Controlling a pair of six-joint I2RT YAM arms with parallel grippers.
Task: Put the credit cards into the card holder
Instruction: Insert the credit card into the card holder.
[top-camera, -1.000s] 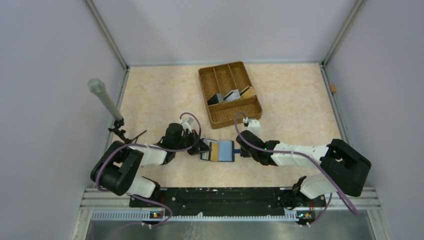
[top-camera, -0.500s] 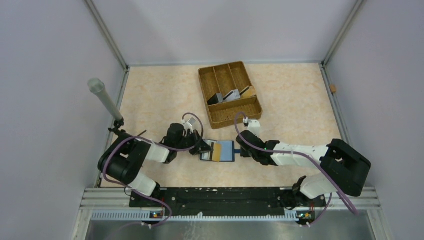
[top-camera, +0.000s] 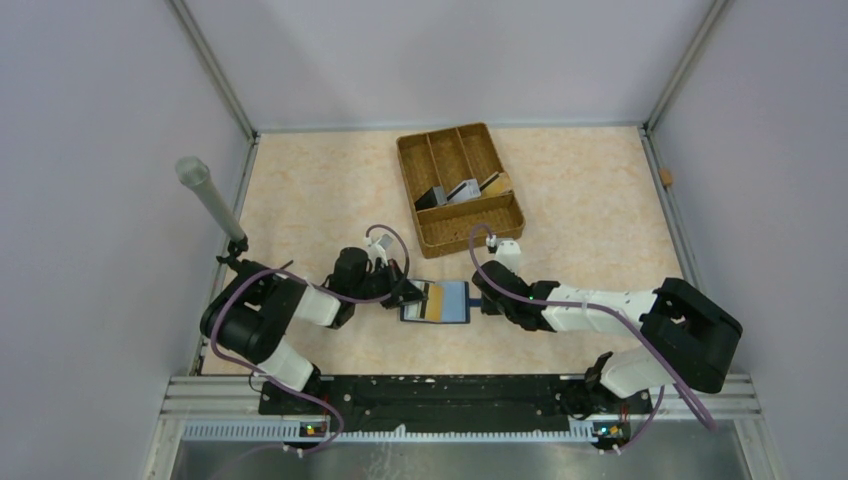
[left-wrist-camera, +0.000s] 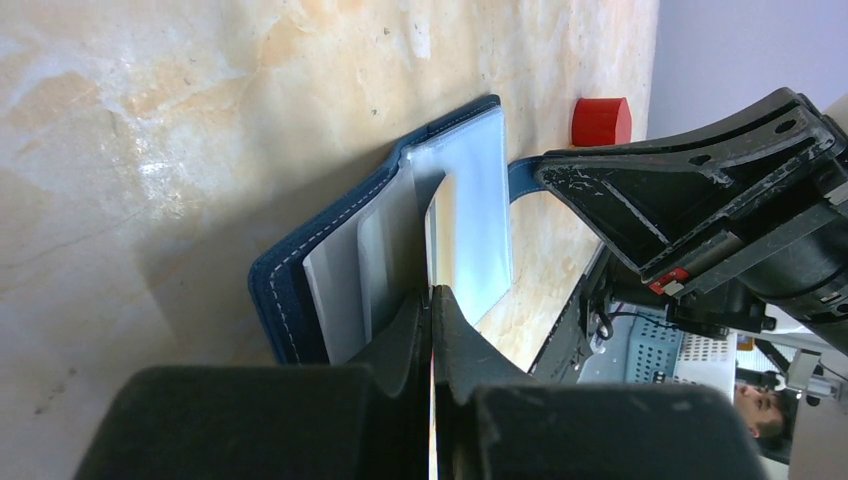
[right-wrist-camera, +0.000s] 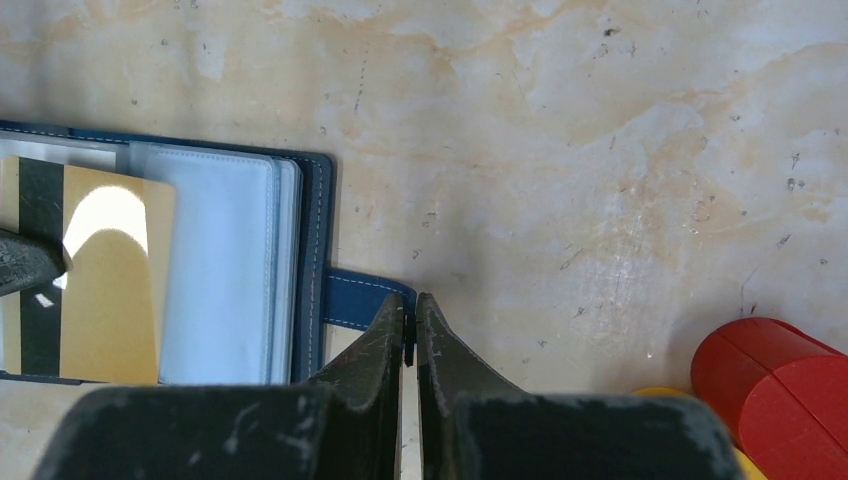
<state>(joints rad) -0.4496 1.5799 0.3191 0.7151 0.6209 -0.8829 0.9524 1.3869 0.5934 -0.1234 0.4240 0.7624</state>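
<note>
The navy card holder (top-camera: 452, 302) lies open on the table between both arms. My left gripper (top-camera: 410, 294) is shut on a gold credit card with a black stripe (top-camera: 431, 303) that lies over the holder's left half. In the left wrist view the gripper (left-wrist-camera: 432, 292) pinches that card edge-on (left-wrist-camera: 438, 225) against the holder's clear sleeves (left-wrist-camera: 365, 255). My right gripper (right-wrist-camera: 411, 312) is shut on the holder's blue snap tab (right-wrist-camera: 352, 298), with the gold card (right-wrist-camera: 100, 275) at the left. More grey and dark cards (top-camera: 462, 190) lean in the tray.
A brown woven divided tray (top-camera: 470, 238) stands behind the holder. Red round pieces (right-wrist-camera: 775, 385) and a yellow one (right-wrist-camera: 665, 392) lie by my right gripper. A grey cylinder on a stand (top-camera: 205, 193) rises at the left wall.
My left gripper has edged slightly right with the gold card, a little further over the holder, and the left arm's elbow has shifted. The right arm has not moved.
</note>
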